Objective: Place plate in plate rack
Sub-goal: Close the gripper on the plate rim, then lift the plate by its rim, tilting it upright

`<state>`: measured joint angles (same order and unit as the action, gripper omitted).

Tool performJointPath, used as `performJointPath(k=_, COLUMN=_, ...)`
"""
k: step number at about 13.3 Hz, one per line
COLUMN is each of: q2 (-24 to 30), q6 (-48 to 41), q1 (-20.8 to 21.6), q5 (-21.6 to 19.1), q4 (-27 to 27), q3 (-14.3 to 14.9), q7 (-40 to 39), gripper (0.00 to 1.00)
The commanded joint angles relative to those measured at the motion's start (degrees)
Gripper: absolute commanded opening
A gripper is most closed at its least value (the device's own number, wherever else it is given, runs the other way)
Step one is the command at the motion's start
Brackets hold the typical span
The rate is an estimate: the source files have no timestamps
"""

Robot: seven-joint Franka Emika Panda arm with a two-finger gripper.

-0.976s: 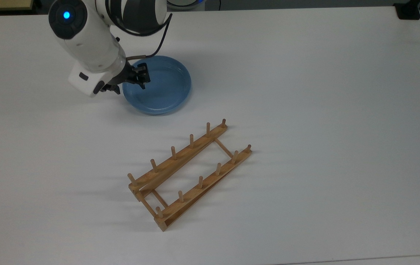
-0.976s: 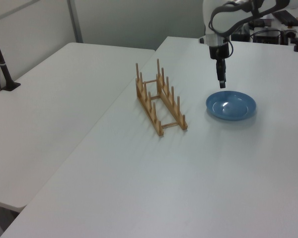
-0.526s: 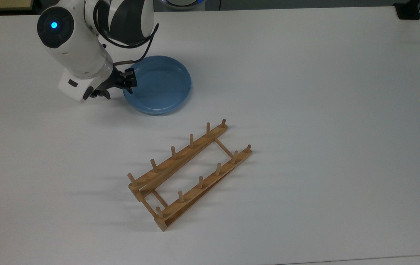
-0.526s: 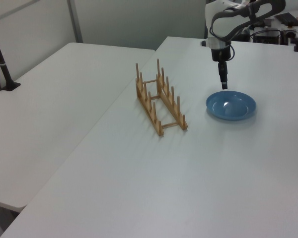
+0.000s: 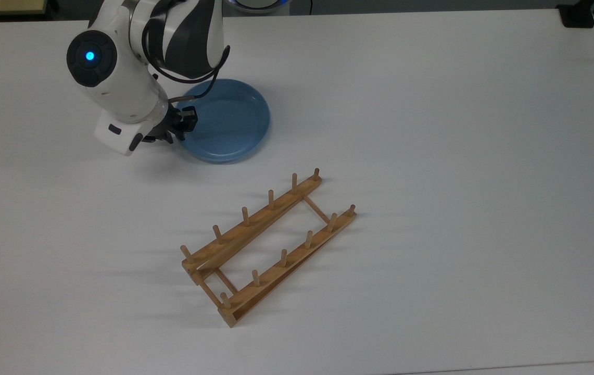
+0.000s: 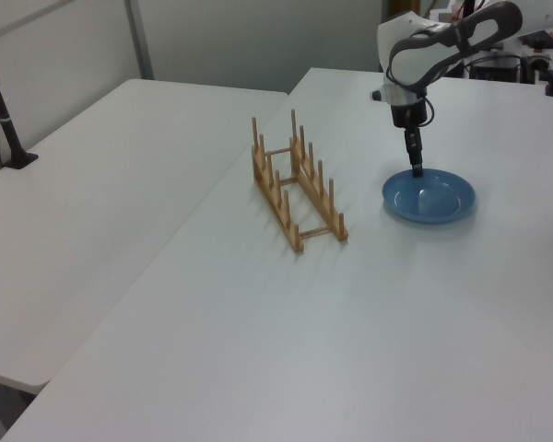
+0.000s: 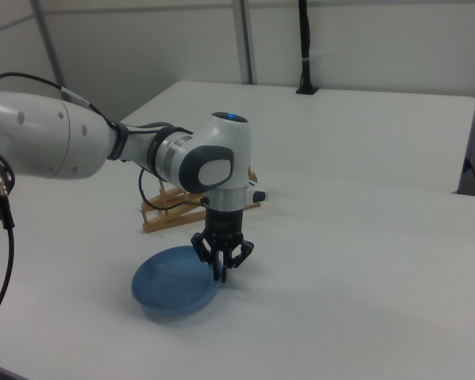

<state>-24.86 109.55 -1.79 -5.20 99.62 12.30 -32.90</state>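
In the top view, your gripper sits at the left rim of the plate, pointing down. In the right view its fingers look nearly together at the rim, but whether they pinch it I cannot tell. The plate lies flat on the white table. Further right and lower in the top view, well apart from the plate, you see the rack, holding nothing.
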Motion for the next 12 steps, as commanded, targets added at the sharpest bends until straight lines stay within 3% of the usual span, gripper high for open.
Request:
performJointPath(k=1, q2=0.6, q6=1.54, q1=1.26, q5=-0.69, q4=1.1, q3=0.8, q7=-1.21, gripper=0.0)
performJointPath(k=7, q2=2.53, q6=0.84, q1=1.53, q5=-0.25, q4=0.31, q3=0.8, q7=-3.31, gripper=0.0)
performJointPath(k=12, q2=11.92, q6=1.01, q1=1.7, q5=-0.16, q4=-1.01, q3=1.59, q7=-3.32, gripper=0.0)
